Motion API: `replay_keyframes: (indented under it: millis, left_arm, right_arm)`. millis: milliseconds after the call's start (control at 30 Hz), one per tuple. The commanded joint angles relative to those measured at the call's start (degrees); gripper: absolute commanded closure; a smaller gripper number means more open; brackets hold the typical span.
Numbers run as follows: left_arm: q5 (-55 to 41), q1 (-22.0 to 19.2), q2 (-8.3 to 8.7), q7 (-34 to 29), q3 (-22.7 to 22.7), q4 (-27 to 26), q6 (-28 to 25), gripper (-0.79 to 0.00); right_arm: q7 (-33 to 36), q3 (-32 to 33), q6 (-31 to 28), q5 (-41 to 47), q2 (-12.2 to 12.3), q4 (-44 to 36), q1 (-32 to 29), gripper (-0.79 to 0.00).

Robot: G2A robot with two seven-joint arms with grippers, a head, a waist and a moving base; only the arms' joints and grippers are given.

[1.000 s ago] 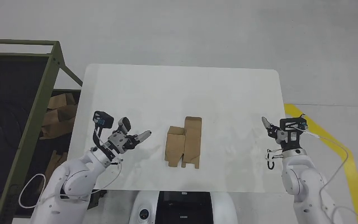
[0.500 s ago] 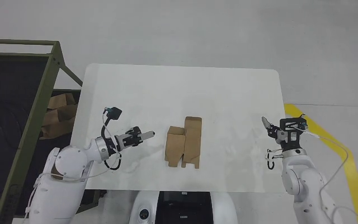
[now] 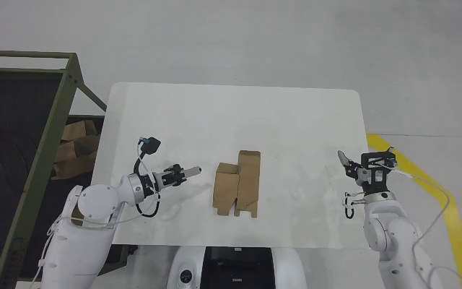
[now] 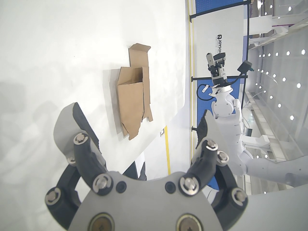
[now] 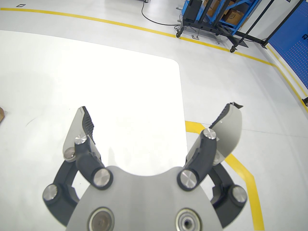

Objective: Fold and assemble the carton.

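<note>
**Carton nearer the left gripper**

The partly opened carton is seen midway along the worktop's near edge, its long axis running near-to-far. The left gripper, fingers apart, is pointed at its left side from nearby. The right gripper, fingers also spread, is held at the right edge, well apart.

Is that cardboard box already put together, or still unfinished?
Not assembled: the carton is only partly opened out on the table, end flaps sticking out.
</note>
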Motion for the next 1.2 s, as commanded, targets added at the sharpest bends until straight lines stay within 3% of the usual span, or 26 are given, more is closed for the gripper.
replay_keyframes:
  millis: [0, 267, 433, 767, 933, 1033, 1167]
  left_arm:
    - [0.0, 0.0, 0.00, 0.0, 0.0, 0.0, 0.0, -0.785]
    - [4.2, -3.7, -0.07, 2.5, 6.1, 5.9, -2.5, -0.785]
    - [2.7, -7.9, -0.32, 2.0, 10.5, 11.7, -6.8, -0.785]
    - [0.3, -12.2, -0.71, 2.1, 16.4, 17.1, -9.6, -0.776]
    - [0.5, -13.4, -0.73, 2.9, 17.8, 18.8, -9.7, -0.711]
    - [0.4, -13.9, -0.74, 3.5, 18.6, 19.9, -10.0, -0.613]
    - [-0.1, -14.5, -0.77, 4.1, 19.5, 21.0, -10.2, -0.610]
  right_arm:
    - [0.0, 0.0, 0.0, 0.0, 0.0, 0.0, 0.0, -0.785]
    - [0.0, 0.0, 0.0, 0.0, 0.0, 0.0, 0.0, -0.785]
    - [0.0, 0.0, 0.0, 0.0, 0.0, 0.0, 0.0, -0.785]
    - [0.0, 0.0, 0.0, 0.0, 0.0, 0.0, 0.0, -0.785]
    - [0.0, 0.0, 0.0, 0.0, 0.0, 0.0, 0.0, -0.785]
    - [0.0, 0.0, 0.0, 0.0, 0.0, 0.0, 0.0, -0.785]
    - [0.0, 0.0, 0.0, 0.0, 0.0, 0.0, 0.0, -0.785]
